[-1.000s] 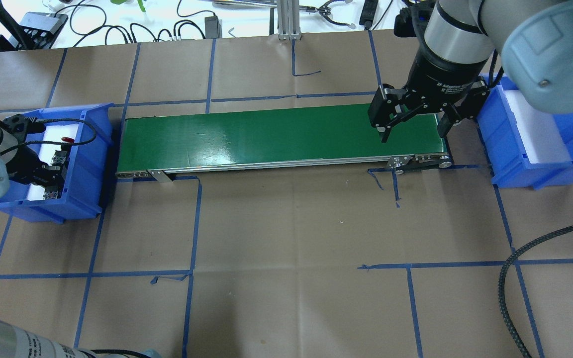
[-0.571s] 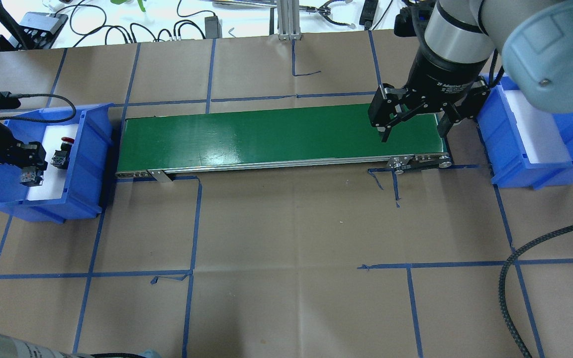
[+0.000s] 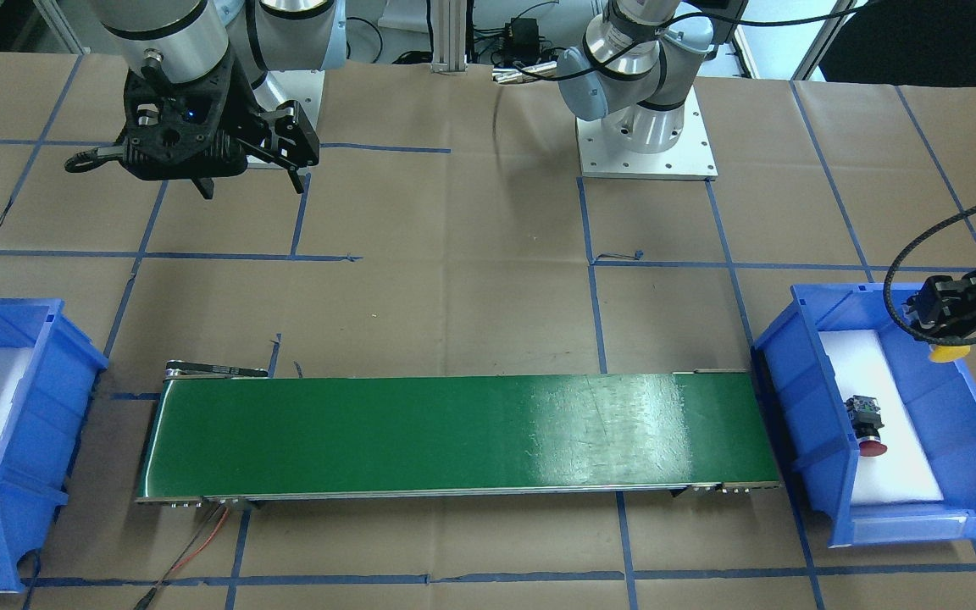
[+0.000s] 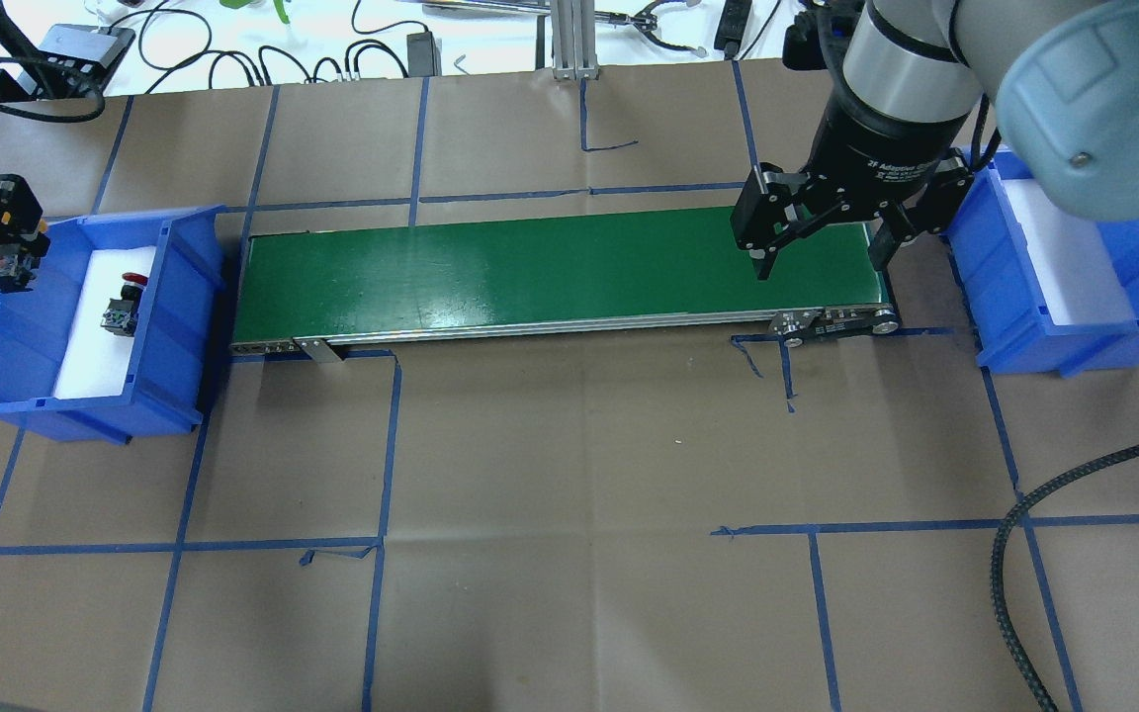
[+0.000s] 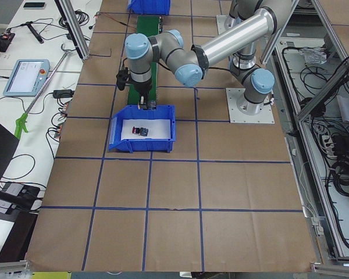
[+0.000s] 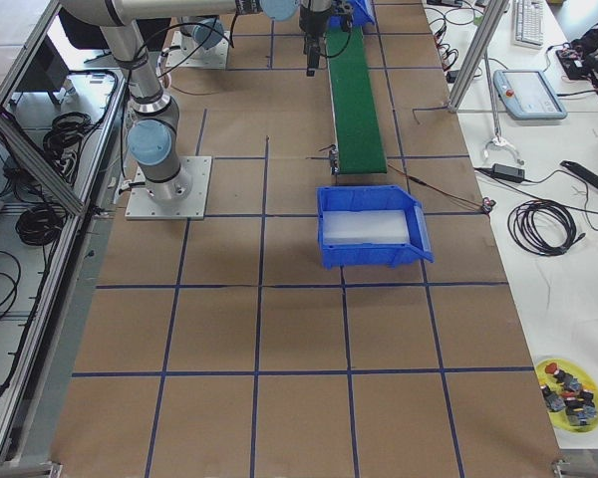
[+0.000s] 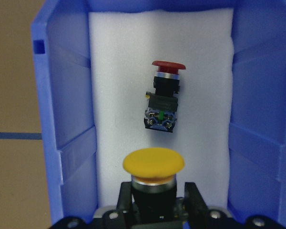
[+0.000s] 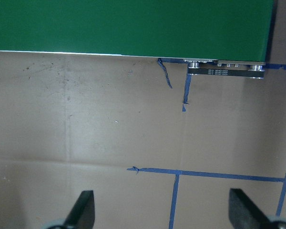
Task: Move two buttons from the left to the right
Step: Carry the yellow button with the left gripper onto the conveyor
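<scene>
- Currently, yellow button [image 7: 154,164]: clamped in left tool [image 7: 157,193], held up over left bin [image 7: 62,95], cap sticking out past the fingertips.
- Grip as seen: fingers bear on two opposite flat sides of the blocky body, just under the cap. Judged the right place, since the cap is round and smooth and would likely slip.
- Red button [image 7: 163,98]: lies on its side on white foam [image 7: 119,57] inside left bin, near mid-floor, touched by neither tool.
- Handling, judged: small, light, rigid plastic that will not squash. The screw-terminal end looks the more delicate part, so take the body's sides.
- Right tool [image 4: 819,265]: fingers wide apart, empty, well away from left bin, over bare table beside the belt.
</scene>
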`<state>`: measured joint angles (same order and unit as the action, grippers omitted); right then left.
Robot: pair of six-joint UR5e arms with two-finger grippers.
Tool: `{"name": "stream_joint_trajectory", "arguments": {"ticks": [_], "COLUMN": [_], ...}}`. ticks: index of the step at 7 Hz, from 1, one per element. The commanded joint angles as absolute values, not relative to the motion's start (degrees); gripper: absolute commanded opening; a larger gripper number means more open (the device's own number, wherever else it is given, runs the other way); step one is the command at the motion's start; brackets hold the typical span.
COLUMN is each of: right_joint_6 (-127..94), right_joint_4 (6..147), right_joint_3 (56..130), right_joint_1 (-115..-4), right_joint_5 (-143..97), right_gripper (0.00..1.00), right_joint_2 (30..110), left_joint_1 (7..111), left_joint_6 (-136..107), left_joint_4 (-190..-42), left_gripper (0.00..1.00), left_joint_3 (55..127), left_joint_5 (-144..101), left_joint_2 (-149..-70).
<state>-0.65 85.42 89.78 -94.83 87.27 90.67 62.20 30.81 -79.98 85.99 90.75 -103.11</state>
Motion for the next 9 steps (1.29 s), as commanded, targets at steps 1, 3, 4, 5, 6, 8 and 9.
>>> {"name": "stream_joint_trajectory", "arguments": {"ticks": [1, 3, 4, 5, 6, 8, 9], "right_joint_6": [-0.7, -0.6, -0.6, -0.6, -0.6, -0.6, -0.6], "right_joint_4": [85.5, 85.4, 85.5, 85.5, 85.5, 85.5, 85.5], "right_joint_3": [89.7, 89.6, 89.7, 89.7, 89.7, 89.7, 89.7], "right_joint_1": [-94.8, -94.7, -94.7, -94.7, -94.7, -94.7, -94.7], "right_joint_5": [87.2, 87.3, 87.3, 87.3, 87.3, 87.3, 87.3], "right_gripper": [1.0, 1.0, 1.0, 1.0, 1.0, 1.0, 1.0], "right_joint_2": [90.4, 90.5, 90.5, 90.4, 90.5, 90.4, 90.4], "left_joint_1": [71.9, 80.3, 83.3, 85.2, 85.9, 85.9, 85.9], "left_joint_6": [20.5, 10.0, 4.6, 3.4, 3.3, 3.9, 4.0], "left_joint_4": [-80.1, -76.2, -74.5, -70.7, -68.0, -67.5, -66.9], "left_gripper": [0.0, 0.0, 0.0, 0.0, 0.0, 0.0, 0.0], "left_joint_3": [84.9, 85.0, 85.5, 86.9, 87.9, 90.7, 91.9], "left_joint_5": [90.7, 90.9, 90.7, 90.7, 90.8, 90.7, 90.6], "left_joint_2": [-104.2, -108.7, -110.7, -112.7, -114.3, -114.6, -114.3]}}
